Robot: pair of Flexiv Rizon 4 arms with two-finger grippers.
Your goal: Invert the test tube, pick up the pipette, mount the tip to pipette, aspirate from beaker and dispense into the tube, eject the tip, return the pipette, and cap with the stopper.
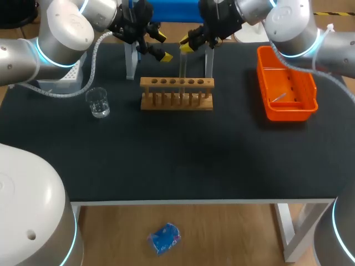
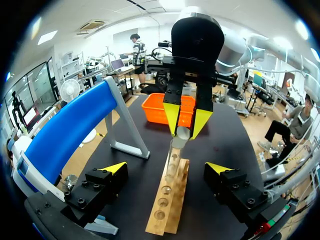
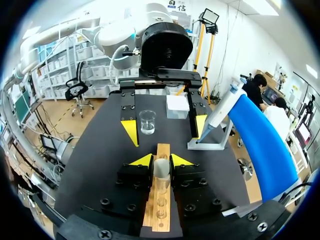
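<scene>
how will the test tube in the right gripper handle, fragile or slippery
The test tube looks like clear glass, so probably fragile and slippery in the right gripper. Thin and round, it would likely roll if laid outside the rack.

Test tube (image 1: pixel 182 65) upright at rack (image 1: pixel 176 83), gripped by R hand (image 3: pixel 161 161).

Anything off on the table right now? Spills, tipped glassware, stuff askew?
Nothing stands out. The beaker is upright with no spill around it, the rack sits square, and the test tube is upright in the right end effector over the rack.
</scene>
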